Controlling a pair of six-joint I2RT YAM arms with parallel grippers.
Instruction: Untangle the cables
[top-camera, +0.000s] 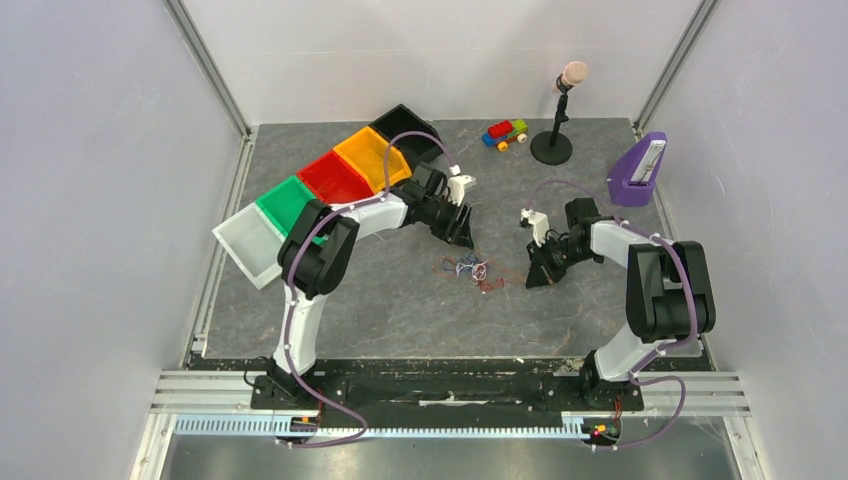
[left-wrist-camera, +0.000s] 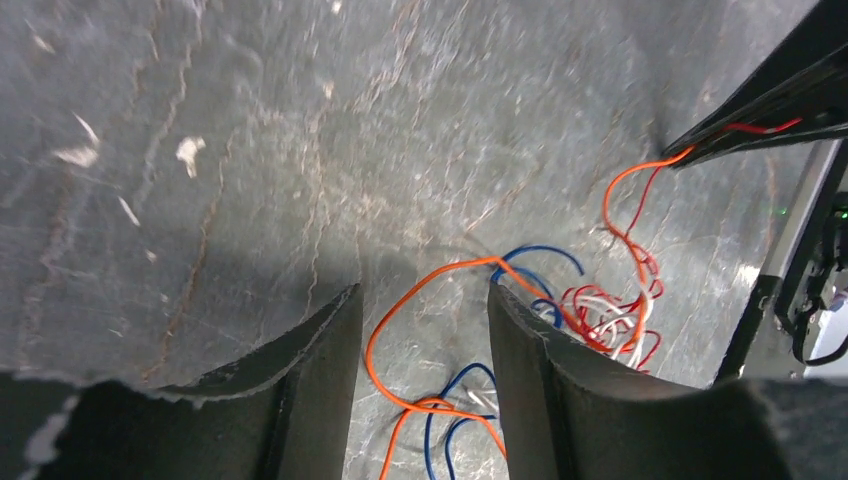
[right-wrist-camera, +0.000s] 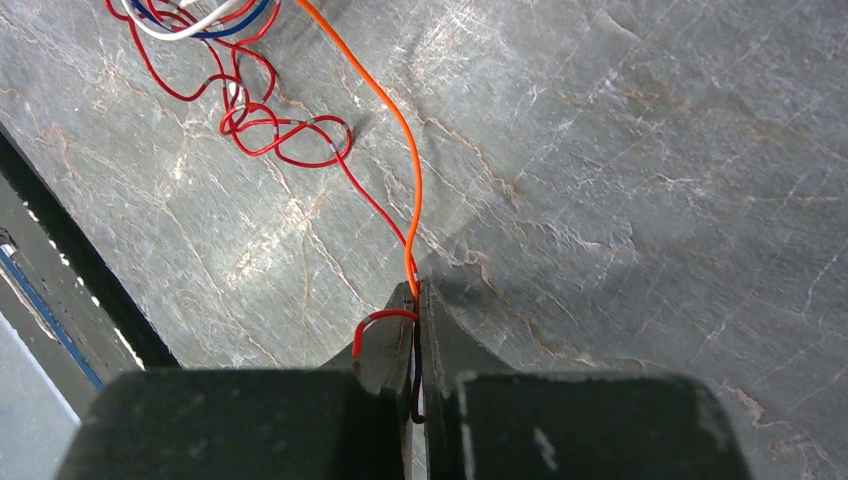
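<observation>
Clamped shut at the right pincer (right-wrist-camera: 415, 300) on the ends of two cables (right-wrist-camera: 250, 120), red and orange. Beyond, strung out to a loose tangle on the surface (right-wrist-camera: 650, 200) between both arms. Farthest, at the left pincer (left-wrist-camera: 425, 335): open, straddling an orange loop, contact unclear. Tangle partly cropped; strands indistinct from above.

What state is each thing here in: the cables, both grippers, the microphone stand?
right gripper: shut on an orange strand and a red strand.
left gripper: open, jaws either side of an orange loop, gripping nothing.
cables: tangled clump lying on the table.
microphone stand: upright.
</observation>
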